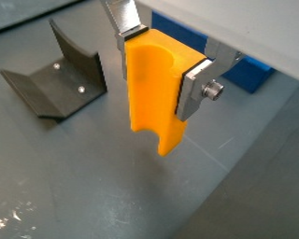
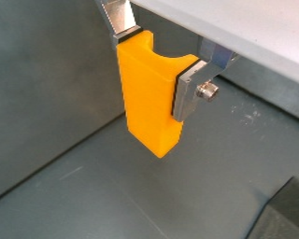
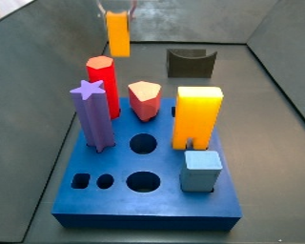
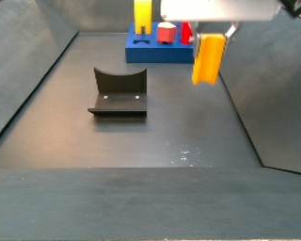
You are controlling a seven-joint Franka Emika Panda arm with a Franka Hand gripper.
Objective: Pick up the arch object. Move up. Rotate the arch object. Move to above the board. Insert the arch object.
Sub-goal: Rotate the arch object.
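My gripper (image 1: 161,63) is shut on the arch object (image 1: 156,91), a slim yellow-orange block with a curved notch, and holds it upright in the air above the grey floor. Both wrist views show the silver fingers clamped on its two sides; it also shows in a wrist view (image 2: 152,93). In a side view the arch object (image 3: 118,32) hangs high behind the blue board (image 3: 149,186). In a side view the arch object (image 4: 209,58) hangs just right of the board (image 4: 160,49), with my gripper (image 4: 216,33) at its top.
On the board stand a purple star post (image 3: 91,114), a red post (image 3: 102,84), a pink piece (image 3: 144,99), a big yellow-orange block (image 3: 197,117) and a grey-blue cube (image 3: 201,172). The dark fixture (image 4: 118,91) stands on the floor. Grey walls enclose the floor.
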